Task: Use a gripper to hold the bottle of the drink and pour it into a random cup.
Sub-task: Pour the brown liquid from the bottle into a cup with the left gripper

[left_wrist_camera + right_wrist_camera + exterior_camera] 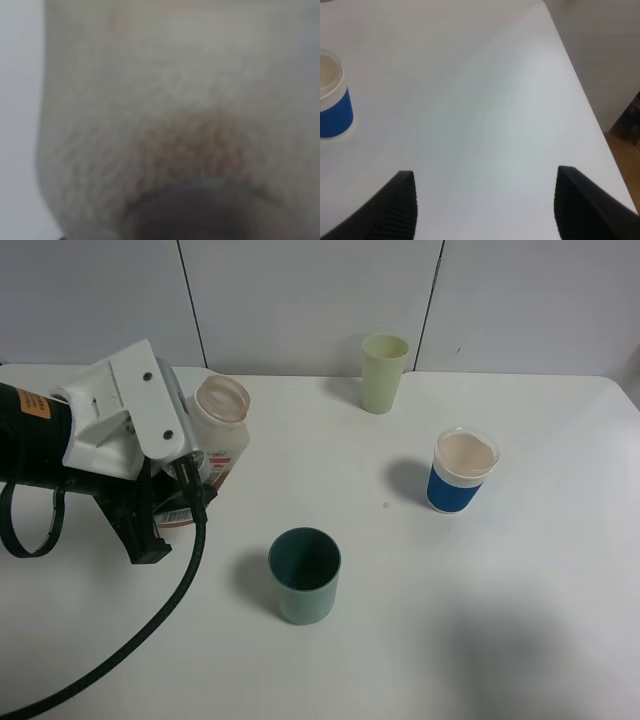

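Clamping the bottle [222,412], left end effector [178,498]; white-and-red label [218,468] illegible.

Teal cup [304,575], pale green cup [384,372], blue-and-white cup [458,480], white table [520,590]

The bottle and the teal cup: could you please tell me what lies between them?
Nothing: between bottle and teal cup the white table is bare, in the exterior high view.

White table [520,640]; grey panelled wall [300,300]; brown floor [626,152].
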You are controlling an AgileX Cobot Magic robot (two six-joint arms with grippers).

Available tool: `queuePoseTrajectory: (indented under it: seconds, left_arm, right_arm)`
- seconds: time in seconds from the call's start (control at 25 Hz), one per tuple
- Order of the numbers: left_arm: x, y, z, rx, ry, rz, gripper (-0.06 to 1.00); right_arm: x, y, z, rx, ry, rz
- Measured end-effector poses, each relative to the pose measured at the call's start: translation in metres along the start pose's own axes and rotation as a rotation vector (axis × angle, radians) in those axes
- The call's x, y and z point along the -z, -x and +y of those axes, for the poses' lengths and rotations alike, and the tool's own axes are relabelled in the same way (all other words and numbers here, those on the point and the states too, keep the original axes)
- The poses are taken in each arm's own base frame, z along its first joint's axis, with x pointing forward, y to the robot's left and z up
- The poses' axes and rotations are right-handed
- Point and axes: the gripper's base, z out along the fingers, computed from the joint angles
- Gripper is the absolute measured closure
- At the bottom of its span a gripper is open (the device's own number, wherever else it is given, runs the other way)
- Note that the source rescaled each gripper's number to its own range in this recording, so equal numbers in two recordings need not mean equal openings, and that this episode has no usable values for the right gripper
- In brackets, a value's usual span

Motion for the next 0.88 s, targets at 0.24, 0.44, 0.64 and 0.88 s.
queuePoseTrajectory:
  seconds: [0.24,0.44,0.64,0.88]
  left_arm:
    - [-0.008,-0.013,-0.002,-0.099,0.065,-0.012,0.90]
    - [-0.010,-0.018,0.000,-0.090,0.126,-0.025,0.90]
    - [-0.014,-0.020,-0.004,-0.123,0.209,-0.026,0.90]
    - [-0.026,-0.025,-0.022,-0.276,0.325,0.117,0.90]
  right_arm:
    - [0.000,0.000,0.000,0.000,0.000,0.000]
    - [0.000,0.000,0.000,0.000,0.000,0.000]
    - [0.000,0.000,0.000,0.000,0.000,0.000]
    - [0.000,0.000,0.000,0.000,0.001,0.000]
